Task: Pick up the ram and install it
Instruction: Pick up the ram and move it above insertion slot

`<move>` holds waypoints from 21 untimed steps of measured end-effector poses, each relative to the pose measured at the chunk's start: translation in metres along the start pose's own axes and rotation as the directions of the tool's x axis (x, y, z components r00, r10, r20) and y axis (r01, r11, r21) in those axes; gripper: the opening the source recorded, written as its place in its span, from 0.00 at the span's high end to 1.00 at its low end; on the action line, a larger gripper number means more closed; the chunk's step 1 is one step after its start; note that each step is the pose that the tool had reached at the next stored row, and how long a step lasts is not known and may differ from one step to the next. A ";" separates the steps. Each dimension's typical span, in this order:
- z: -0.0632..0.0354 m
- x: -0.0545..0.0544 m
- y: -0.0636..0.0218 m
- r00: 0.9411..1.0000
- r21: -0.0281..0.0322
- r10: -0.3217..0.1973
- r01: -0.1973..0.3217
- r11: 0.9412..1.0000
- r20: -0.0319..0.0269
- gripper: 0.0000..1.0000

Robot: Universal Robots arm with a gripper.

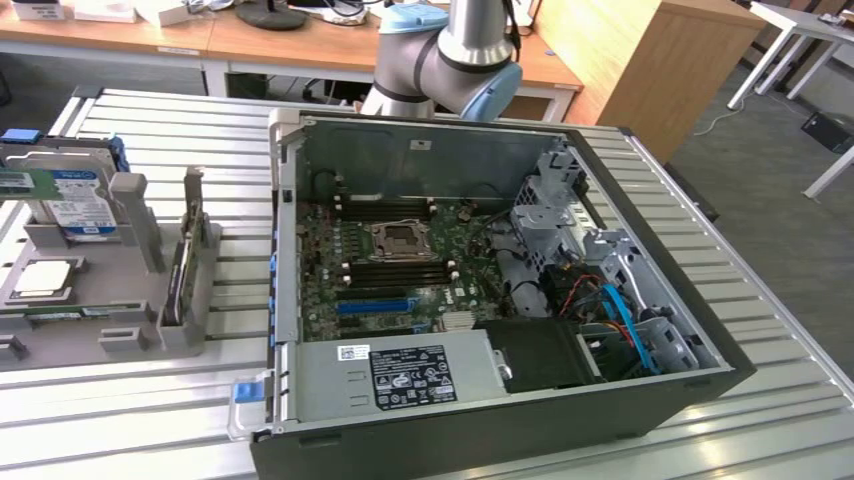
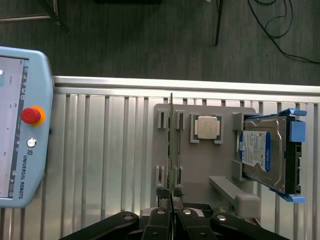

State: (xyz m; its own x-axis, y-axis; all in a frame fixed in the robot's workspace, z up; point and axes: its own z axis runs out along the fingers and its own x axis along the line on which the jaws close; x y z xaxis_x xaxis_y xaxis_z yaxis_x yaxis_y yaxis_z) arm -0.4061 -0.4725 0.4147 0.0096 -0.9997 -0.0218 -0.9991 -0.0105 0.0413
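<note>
The end effector [image 2: 171,201] is pinched tight on the ram [image 2: 171,142], seen from its thin edge. The arm [image 1: 447,50] stands behind the computer case [image 1: 534,432].

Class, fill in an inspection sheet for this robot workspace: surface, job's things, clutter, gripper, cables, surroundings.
Surface: slatted metal table carrying an open computer case and a grey holder.
Job's things: ram held in the gripper above the holder.
Clutter: hard drive, processor and card in the holder; control tablet with a red button.
Grippers: gripper shut on the ram.
Cables: blue cables inside the case; black cables on the floor.
Surroundings: wooden desks, dark floor.
</note>
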 end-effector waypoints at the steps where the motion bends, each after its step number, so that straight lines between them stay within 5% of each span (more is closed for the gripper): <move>1: 0.0000 0.000 0.0000 1.000 0.000 0.000 0.000 1.000 0.000 0.88; 8: -0.0004 0.000 -0.0017 1.000 0.000 0.000 0.000 1.000 0.000 0.88; 21: -0.0014 0.000 -0.0306 1.000 0.000 0.000 0.000 1.000 0.000 0.88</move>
State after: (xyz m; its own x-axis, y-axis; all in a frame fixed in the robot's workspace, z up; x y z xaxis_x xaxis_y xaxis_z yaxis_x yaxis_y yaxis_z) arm -0.3755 -0.4724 0.4148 0.0095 -0.9997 -0.0217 -0.9991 -0.0104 0.0413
